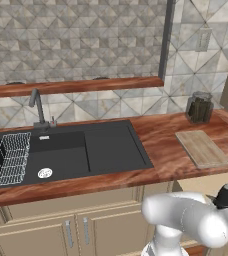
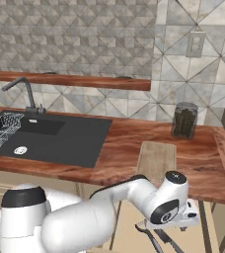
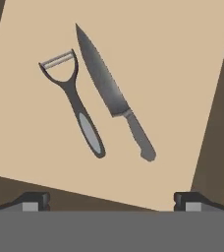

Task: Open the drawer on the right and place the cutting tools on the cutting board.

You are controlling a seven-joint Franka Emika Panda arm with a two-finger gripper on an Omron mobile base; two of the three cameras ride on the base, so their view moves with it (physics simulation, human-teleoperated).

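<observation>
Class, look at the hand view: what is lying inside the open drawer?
Inside the drawer, a knife and a peeler lie side by side, apart, on its beige floor. The grey band hides the drawer's lower part.

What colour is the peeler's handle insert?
Light grey, set in the peeler's dark grey handle; clearest in the hand view.

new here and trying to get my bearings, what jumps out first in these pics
In the hand view, a knife and a Y-shaped peeler lie side by side, apart, on the pale floor of the open drawer, with the open claw above them. In the base views, the bare cutting board lies on the reddish wooden counter, right of the black sink, near a dark glass jar.
</observation>
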